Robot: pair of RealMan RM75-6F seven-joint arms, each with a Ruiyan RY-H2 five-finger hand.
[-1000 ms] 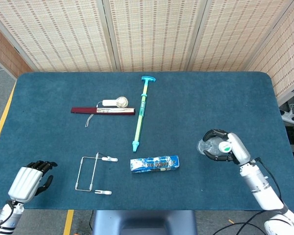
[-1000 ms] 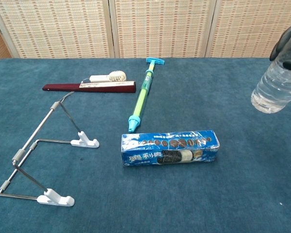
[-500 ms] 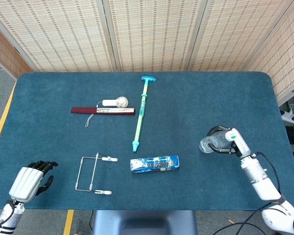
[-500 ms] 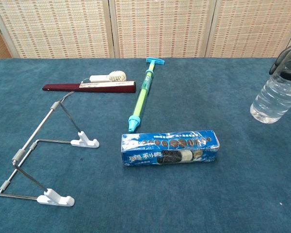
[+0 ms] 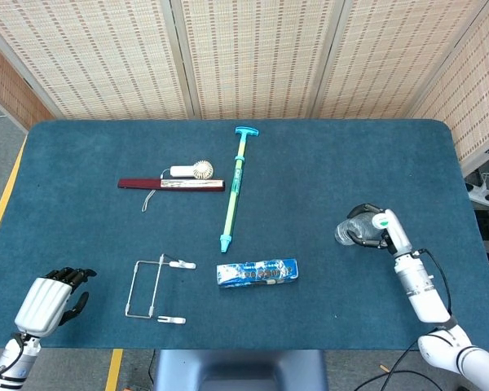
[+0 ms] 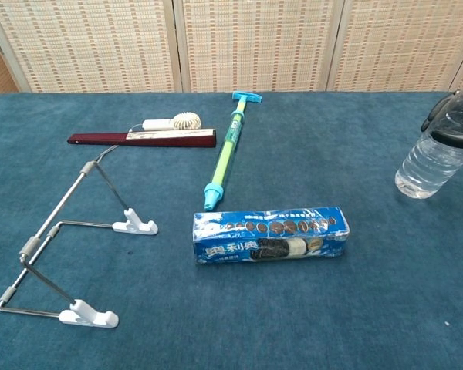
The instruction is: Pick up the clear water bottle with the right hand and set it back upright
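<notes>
water bottle in right hand

Right robot hand grips clear water bottle on table (right side).

Teal table, clear ribbed bottle, blue cookie box, green-cyan pump, maroon fan.

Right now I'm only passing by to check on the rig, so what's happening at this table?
The robot's right hand grips a clear water bottle near its top, at the right side of the blue table. The bottle is tilted, its base low over the cloth; whether it touches is unclear. The left hand rests idle at the near left corner, holding nothing.
</notes>
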